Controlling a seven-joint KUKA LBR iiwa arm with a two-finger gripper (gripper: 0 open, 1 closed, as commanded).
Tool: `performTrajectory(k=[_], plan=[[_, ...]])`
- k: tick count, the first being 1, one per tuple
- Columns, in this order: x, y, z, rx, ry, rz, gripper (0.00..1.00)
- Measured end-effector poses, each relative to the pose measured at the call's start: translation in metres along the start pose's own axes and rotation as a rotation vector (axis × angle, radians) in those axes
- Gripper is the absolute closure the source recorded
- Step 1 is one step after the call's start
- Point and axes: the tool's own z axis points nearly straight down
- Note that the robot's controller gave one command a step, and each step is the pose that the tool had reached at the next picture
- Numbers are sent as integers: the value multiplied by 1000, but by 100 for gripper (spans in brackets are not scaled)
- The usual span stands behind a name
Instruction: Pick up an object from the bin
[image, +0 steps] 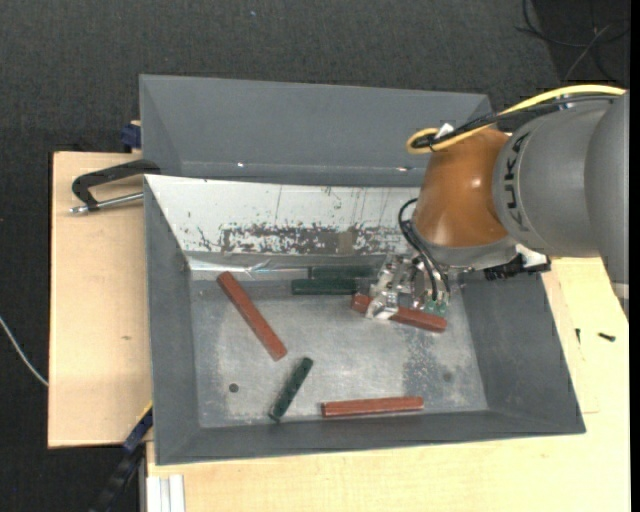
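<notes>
**Gripper down on red bar, back right of bin**

Grey bin (166, 320), six loose bars on the floor. Far left: a red bar (252, 315) lying diagonally, upper end toward the back wall. Right of it, near the front: a short dark green bar (290, 388), tilted. Against the back wall, centre: two more dark green bars (331, 285), lying flat along the wall. Front centre-right: a red bar (372, 406), parallel to the front wall. Back right: a third red bar (424, 320), slightly slanted, its ends sticking out either side of the gripper (396, 303), which sits low right on top of it. Open or closed: cannot tell, hidden by the wrist. The orange wrist cover (458, 195) is above it and the arm enters from the right.
</notes>
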Motion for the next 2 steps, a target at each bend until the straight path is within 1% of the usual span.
performTrajectory(k=[2], plan=[[0, 0, -12, 0, -2, 0, 100]])
